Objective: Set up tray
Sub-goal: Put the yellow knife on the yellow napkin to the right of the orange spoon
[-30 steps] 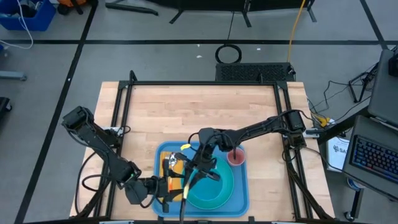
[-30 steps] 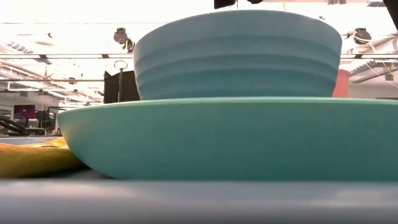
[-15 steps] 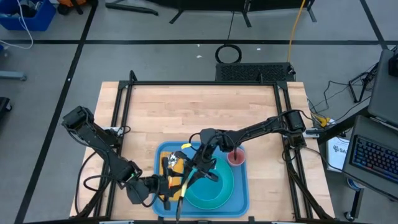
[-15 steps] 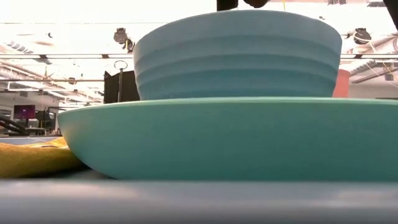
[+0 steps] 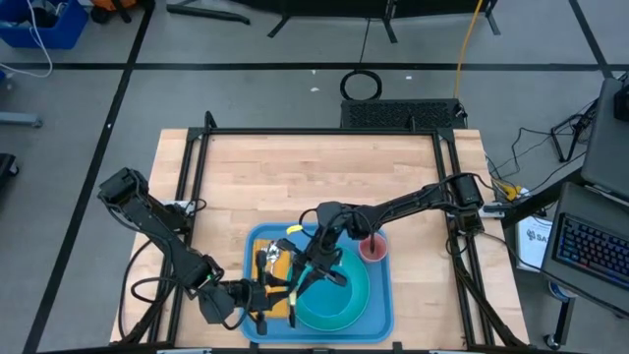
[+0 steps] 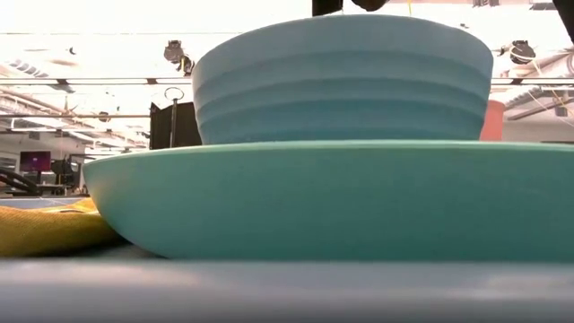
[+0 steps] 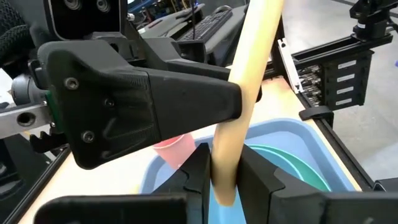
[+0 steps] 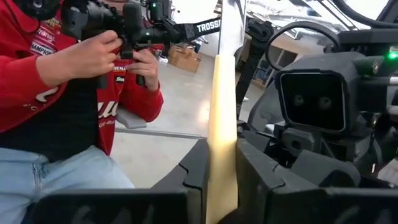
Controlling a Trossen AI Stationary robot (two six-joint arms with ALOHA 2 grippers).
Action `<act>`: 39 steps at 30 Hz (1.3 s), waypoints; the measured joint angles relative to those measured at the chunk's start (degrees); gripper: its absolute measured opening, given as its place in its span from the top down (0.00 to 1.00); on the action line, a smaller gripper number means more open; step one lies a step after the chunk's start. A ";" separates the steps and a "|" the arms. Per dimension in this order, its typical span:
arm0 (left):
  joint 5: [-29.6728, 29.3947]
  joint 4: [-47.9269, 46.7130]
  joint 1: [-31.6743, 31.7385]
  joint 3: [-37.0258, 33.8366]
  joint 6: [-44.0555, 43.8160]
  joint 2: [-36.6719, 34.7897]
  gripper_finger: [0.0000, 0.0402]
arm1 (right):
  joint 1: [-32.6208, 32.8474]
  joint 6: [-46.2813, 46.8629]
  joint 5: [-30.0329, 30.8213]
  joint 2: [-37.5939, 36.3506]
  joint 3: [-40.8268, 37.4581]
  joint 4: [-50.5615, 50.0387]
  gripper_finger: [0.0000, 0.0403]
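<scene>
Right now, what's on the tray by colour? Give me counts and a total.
Turquoise: 2, plate and bowl
Yellow: 1, cloth
Pink: 1, cup
Cream: 1, utensil handle, held by both tools
Total: 4 on the tray, plus the silver cutlery, and 1 held above it

We find the wooden tabletop point(image 5: 324, 177) behind the tray point(image 5: 383, 315) bare and easy to cross. On the tray itself room is tight: the turquoise plate point(image 5: 349, 295) with its bowl point(image 6: 341, 81), a pink cup point(image 5: 373, 248) and a yellow cloth point(image 6: 45, 229) crowd it.
</scene>
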 joint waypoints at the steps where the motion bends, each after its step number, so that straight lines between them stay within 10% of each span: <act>1: -0.08 0.02 0.00 0.00 -0.02 0.00 0.86 | -0.01 0.73 0.03 0.00 0.00 0.04 0.89; 13: -5.65 0.60 0.39 -1.16 -3.39 0.00 0.86 | -1.58 12.61 1.44 -0.11 0.00 0.67 0.59; 39: -20.72 -4.63 -5.73 -1.24 -10.68 -4.00 0.86 | -9.97 28.83 -6.58 -0.92 0.01 2.82 0.59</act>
